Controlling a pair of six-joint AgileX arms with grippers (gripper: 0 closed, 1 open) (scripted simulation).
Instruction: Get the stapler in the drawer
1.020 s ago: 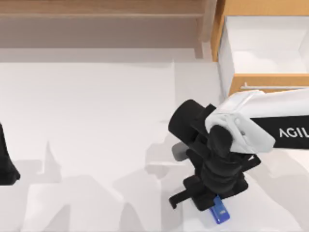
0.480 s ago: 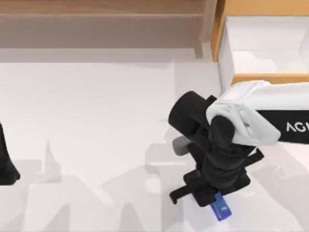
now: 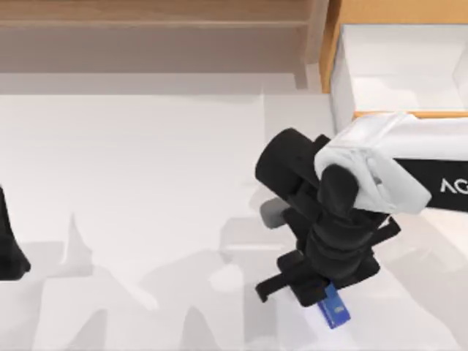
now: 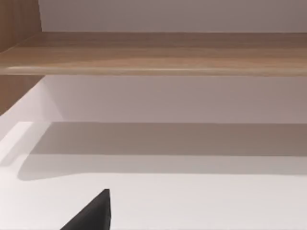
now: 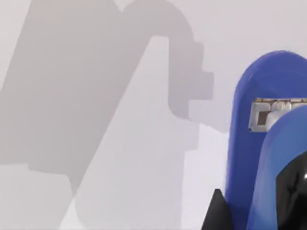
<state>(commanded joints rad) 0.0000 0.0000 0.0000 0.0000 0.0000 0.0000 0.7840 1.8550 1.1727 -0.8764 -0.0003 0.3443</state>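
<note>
The blue stapler (image 3: 335, 311) pokes out from under my right gripper (image 3: 324, 297) near the table's front edge, right of centre. That gripper points down and is shut on it. Up close in the right wrist view, the stapler (image 5: 249, 143) shows its blue body, metal slot and glossy black top, with a black fingertip (image 5: 217, 213) against its side and bare table behind it. The drawer (image 3: 398, 66) stands pulled open at the back right, its white inside showing. My right arm covers much of its tan front (image 3: 380, 115). My left gripper (image 3: 7, 252) is parked at the left edge.
A long brown wooden shelf unit (image 3: 153, 33) runs along the back, also seen as a shelf board (image 4: 158, 52) in the left wrist view. White tabletop (image 3: 131, 168) spreads between the two arms.
My right gripper and the stapler have shifted slightly toward the back together, and the arm now covers more of the drawer front. The left arm has not moved.
</note>
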